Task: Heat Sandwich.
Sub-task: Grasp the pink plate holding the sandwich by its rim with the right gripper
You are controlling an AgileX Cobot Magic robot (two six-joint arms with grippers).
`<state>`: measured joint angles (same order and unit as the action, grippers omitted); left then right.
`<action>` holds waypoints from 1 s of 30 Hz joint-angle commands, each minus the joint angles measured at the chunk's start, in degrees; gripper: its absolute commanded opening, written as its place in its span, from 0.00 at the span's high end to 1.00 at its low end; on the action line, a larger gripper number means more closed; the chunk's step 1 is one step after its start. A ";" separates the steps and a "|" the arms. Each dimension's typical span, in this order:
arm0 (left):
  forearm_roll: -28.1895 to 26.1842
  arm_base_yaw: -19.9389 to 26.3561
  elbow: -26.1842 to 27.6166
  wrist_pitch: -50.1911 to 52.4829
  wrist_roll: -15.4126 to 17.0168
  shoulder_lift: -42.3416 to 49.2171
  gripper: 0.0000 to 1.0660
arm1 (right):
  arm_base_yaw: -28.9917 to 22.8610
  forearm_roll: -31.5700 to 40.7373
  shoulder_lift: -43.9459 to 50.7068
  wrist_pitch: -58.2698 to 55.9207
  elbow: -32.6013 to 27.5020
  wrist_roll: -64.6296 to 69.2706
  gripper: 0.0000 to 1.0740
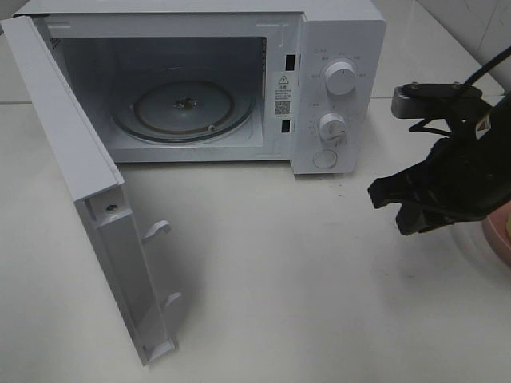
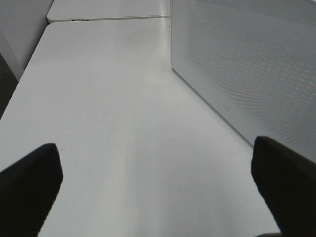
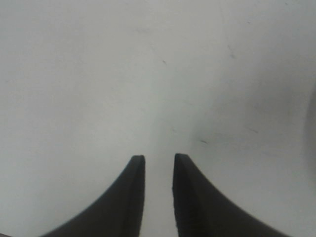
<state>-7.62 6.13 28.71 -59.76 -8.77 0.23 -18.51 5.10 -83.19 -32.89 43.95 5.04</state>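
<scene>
The white microwave (image 1: 339,40) is standing along the far edge of the table (image 1: 279,279), and its door (image 1: 64,159) is hanging wide open, swinging out toward the front left corner. Inside, the glass turntable (image 1: 184,108) is sitting bare. Two round knobs (image 1: 341,80) (image 1: 332,126) and a round button (image 1: 325,158) are showing on the control panel.

The right gripper (image 1: 389,211) is hovering over the table near its right edge, in front of the control panel and apart from it. In the right wrist view the right gripper (image 3: 158,158) is pointing down at bare tabletop with its fingers (image 3: 131,197) standing a narrow slit apart, gripping nothing.

Just behind that arm, a sliver of the pink plate (image 1: 499,235) is peeking in at the right edge of the table. The arm and the edge of the picture are hiding the rest of it. I am seeing only a bit of the sandwich, lying on the plate.

The left gripper (image 2: 155,145) is hanging over the table with its fingers (image 2: 29,187) spread wide and empty. A white dotted panel (image 2: 247,64) of the microwave is standing beside it.
</scene>
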 commanded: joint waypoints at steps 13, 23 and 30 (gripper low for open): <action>-0.34 -0.34 -0.11 0.57 0.40 1.55 0.05 | 11.80 -7.73 0.52 -4.93 2.64 -1.03 0.16; -0.34 -0.34 -0.11 0.57 0.40 1.55 0.05 | 14.67 -11.12 -1.09 -5.56 3.04 -1.89 0.07; -0.34 -0.34 -0.11 0.57 0.40 1.55 0.05 | 17.82 -11.12 -4.98 -6.53 4.53 -2.12 0.09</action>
<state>-7.62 6.13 28.71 -59.76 -8.77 0.23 -1.49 -5.50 -87.09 -38.85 47.96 3.44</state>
